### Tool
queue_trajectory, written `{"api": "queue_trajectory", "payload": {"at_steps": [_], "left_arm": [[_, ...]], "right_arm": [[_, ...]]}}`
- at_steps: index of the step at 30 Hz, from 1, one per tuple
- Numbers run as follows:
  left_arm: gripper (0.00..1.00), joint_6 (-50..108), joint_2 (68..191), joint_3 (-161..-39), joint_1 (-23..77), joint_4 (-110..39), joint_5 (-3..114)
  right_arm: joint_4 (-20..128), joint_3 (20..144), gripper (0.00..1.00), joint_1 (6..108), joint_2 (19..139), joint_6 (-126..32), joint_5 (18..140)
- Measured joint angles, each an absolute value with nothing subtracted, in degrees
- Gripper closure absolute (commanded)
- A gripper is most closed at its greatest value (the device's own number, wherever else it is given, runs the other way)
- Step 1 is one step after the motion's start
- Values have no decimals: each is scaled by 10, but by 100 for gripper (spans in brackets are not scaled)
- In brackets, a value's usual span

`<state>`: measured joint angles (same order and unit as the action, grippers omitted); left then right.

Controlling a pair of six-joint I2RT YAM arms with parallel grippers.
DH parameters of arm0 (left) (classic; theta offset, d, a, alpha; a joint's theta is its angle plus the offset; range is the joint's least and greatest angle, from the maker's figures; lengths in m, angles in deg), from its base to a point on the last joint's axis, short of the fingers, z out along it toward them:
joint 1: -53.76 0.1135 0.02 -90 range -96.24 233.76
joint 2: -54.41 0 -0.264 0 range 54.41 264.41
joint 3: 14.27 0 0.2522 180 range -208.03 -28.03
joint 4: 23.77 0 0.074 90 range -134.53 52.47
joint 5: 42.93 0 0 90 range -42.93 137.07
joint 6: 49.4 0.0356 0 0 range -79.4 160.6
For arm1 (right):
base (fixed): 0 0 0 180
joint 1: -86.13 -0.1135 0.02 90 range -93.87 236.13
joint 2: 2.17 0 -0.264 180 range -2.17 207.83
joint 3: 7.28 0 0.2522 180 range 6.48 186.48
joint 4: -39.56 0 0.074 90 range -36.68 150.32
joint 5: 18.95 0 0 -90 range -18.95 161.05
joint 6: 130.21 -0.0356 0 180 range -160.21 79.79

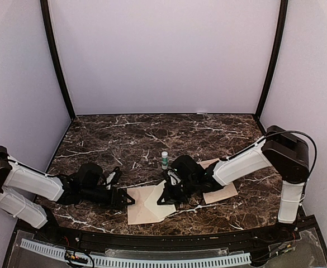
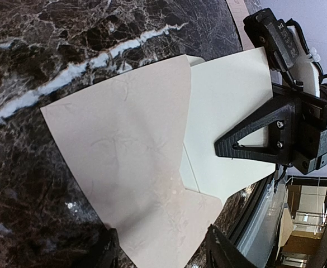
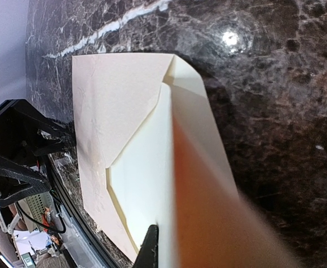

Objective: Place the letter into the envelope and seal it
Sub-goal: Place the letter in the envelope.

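Observation:
The cream envelope [image 1: 145,205] lies near the table's front edge with its flap open toward the right. My left gripper [image 1: 127,200] sits at its left edge. In the left wrist view its fingers [image 2: 104,251] are spread open on either side of the envelope's near corner [image 2: 129,156]. My right gripper [image 1: 169,192] is shut on the raised flap [image 3: 185,184], and one black finger [image 3: 150,248] shows beside it. It also shows in the left wrist view [image 2: 275,131] on the flap [image 2: 230,100]. The tan letter [image 1: 222,192] lies flat under my right arm.
A small white glue stick with a white cap and a green label [image 1: 164,160] stands just behind the right gripper. The dark marble table [image 1: 124,139] ends at a black front rail [image 1: 163,240]. Lilac walls enclose the back and sides.

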<state>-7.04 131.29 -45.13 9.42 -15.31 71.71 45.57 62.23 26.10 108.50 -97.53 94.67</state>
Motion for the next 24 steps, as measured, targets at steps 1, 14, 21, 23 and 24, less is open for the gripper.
{"api": "queue_trajectory", "payload": {"at_steps": [1, 14, 21, 23, 24], "left_arm": [[48, -71, 1313, -451, 94, -153, 717], [49, -81, 1320, -449, 95, -138, 725], [49, -81, 1300, -445, 95, -156, 711], [49, -81, 1295, -444, 95, -163, 708], [49, -81, 1294, -444, 95, -165, 707]], "right_arm": [[456, 623, 100, 261, 1087, -976, 947], [435, 629, 89, 258, 1095, -990, 953], [458, 629, 69, 258, 1078, -985, 939], [475, 629, 63, 258, 1066, -979, 930], [482, 629, 62, 258, 1060, -977, 926]]}}
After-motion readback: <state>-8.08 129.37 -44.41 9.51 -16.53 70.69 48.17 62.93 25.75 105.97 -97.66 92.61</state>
